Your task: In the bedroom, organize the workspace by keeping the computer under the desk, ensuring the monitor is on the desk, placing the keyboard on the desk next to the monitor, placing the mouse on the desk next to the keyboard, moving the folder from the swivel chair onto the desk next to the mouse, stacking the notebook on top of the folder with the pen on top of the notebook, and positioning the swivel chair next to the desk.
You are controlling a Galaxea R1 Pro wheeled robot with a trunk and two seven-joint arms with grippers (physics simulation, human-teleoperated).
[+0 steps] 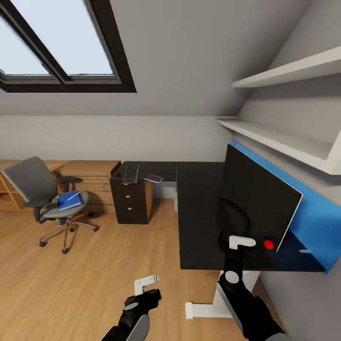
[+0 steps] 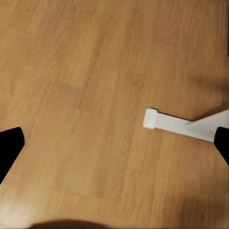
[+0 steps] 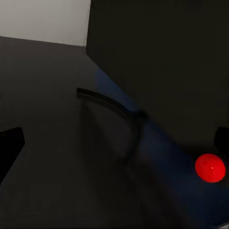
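**A:** Status on the desk?

**B:** The desk (image 1: 199, 208) fills the right side of the head view, glossy black top, white leg (image 2: 183, 125) on the wood floor (image 1: 94, 274). The monitor (image 1: 258, 199) stands on it, angled, close to the blue wall panel (image 1: 317, 222). Its curved black stand (image 3: 119, 112) shows in the right wrist view, with a red ball-like thing on the desk just below the screen.

**A:** Keyboard, mouse?

**B:** The keyboard (image 1: 131, 174) lies on the far wing of the desk, above the black drawer unit (image 1: 130, 201). A small dark thing just left of it may be the mouse (image 1: 118, 174), too small to be sure. A flat grey item (image 1: 154, 178) lies just right of the keyboard; can't tell what it is.

**A:** Folder?

**B:** Still on the swivel chair (image 1: 45, 199), well apart from the desk. The folder (image 1: 69, 200) lies flat on the seat, the pen (image 1: 73, 196) on top of it.

**A:** Grippers?

**B:** Right gripper (image 1: 239, 244) hovers over the desk top in front of the monitor, fingers spread, empty. Left gripper (image 1: 146, 284) hangs over the floor near the desk leg, fingers (image 2: 9, 145) wide apart, nothing held.
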